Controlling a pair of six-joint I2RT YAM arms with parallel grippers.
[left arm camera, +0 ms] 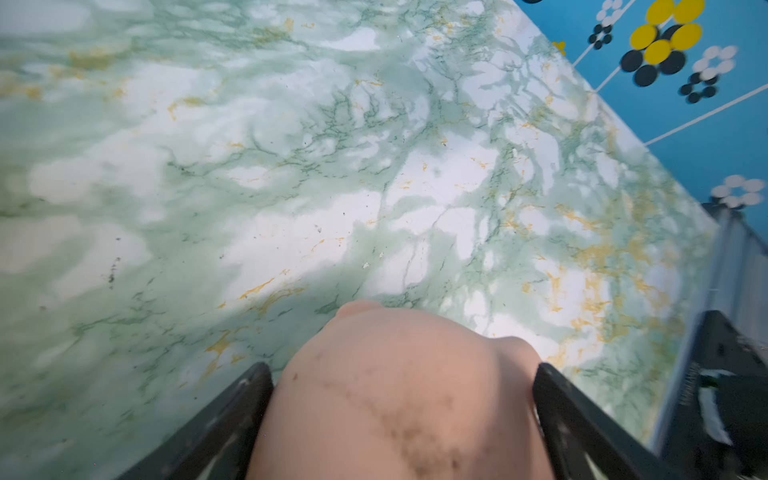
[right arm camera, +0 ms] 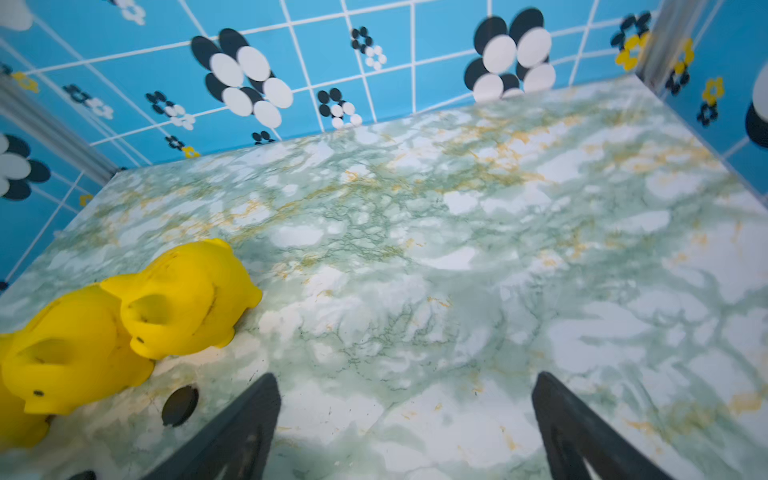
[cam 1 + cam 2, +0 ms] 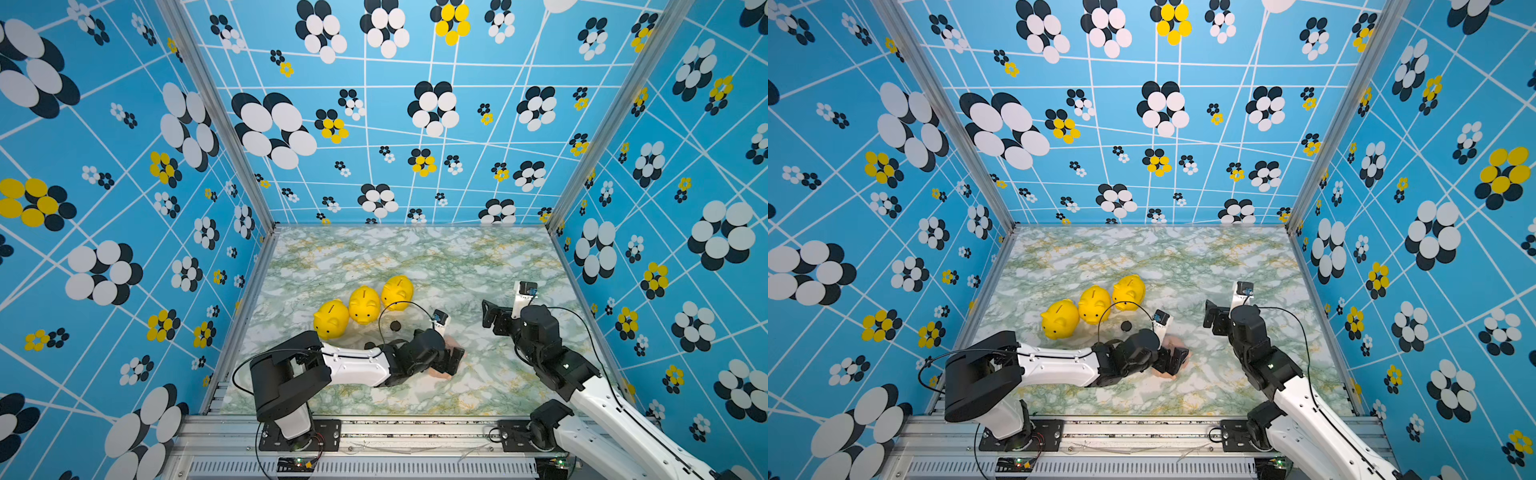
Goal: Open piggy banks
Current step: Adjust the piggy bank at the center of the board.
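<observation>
1. Three yellow piggy banks point(image 3: 364, 304) stand in a row on the desk point(image 3: 415, 257). A loose black disc point(image 3: 395, 325) lies beside them, suggesting some are already opened.
2. The left end effector point(image 1: 401, 368) straddles the pink piggy bank point(image 1: 399, 395) mid-desk, its plug hidden.
3. The right end effector point(image 2: 405, 376) gapes, empty.

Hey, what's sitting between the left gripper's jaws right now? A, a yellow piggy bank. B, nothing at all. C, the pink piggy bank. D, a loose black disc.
C: in the left wrist view the pale pink piggy bank fills the gap between the jaws of the left gripper.
</observation>
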